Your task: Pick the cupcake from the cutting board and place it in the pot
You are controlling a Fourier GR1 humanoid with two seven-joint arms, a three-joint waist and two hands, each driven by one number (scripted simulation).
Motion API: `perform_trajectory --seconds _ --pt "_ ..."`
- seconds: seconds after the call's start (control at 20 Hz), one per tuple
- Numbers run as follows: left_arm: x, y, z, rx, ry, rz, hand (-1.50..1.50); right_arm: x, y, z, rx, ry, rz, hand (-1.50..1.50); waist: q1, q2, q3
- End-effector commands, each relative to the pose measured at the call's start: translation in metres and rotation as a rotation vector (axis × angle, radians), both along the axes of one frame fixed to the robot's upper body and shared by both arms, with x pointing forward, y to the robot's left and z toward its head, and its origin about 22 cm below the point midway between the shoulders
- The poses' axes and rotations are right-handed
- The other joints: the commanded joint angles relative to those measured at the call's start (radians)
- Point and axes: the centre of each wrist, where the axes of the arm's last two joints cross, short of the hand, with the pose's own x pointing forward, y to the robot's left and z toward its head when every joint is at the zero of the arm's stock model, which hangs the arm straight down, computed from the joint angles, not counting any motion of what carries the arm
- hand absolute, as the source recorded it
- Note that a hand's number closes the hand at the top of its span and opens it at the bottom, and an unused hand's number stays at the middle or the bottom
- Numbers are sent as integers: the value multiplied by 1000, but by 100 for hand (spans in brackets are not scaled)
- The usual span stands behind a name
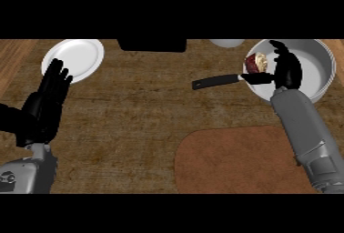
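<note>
A cupcake (pixel 256 63) with a dark red wrapper and pale top lies on its side inside the grey pot (pixel 321 54) at the upper right. My right hand (pixel 287 68) hovers over the pot beside the cupcake, fingers straightened and thumb reaching toward it, holding nothing. The pot's black handle (pixel 216 82) sticks out to the left. The brown cutting board (pixel 235 159) lies bare at the lower middle, under my right forearm. My left hand (pixel 46 104) rests open at the left edge, fingers up.
A white plate (pixel 82 55) sits at the upper left, partly behind my left fingers. A black object (pixel 152 44) lies at the top middle, and a pale round item (pixel 227 43) shows next to the pot's rim.
</note>
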Motion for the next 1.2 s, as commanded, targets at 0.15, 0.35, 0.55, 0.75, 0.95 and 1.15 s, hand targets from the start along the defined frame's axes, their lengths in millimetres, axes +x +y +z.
perform_trajectory --seconds 0.15,0.35,0.55,0.75,0.95,1.15 --pt "0 2 11 6 6 19 0 -5 -12 -3 272 -283 41 -150 -14 -7 1" --pt "-4 12 4 -7 21 36 0 -13 -45 -3 397 -340 26 -150 -30 -13 -1" --pt "-2 16 6 13 10 40 0 -18 -77 8 424 -361 49 -150 -36 -15 -3" --pt "-3 15 -4 6 5 58 0 -35 -117 14 441 -348 43 -150 -39 -16 -3" --pt "-3 12 -2 8 9 45 0 -60 -152 14 449 -343 95 -150 -43 -18 -3" --pt "3 25 -6 -4 24 41 0 -88 -179 7 445 -324 83 -150 -46 -17 -3"
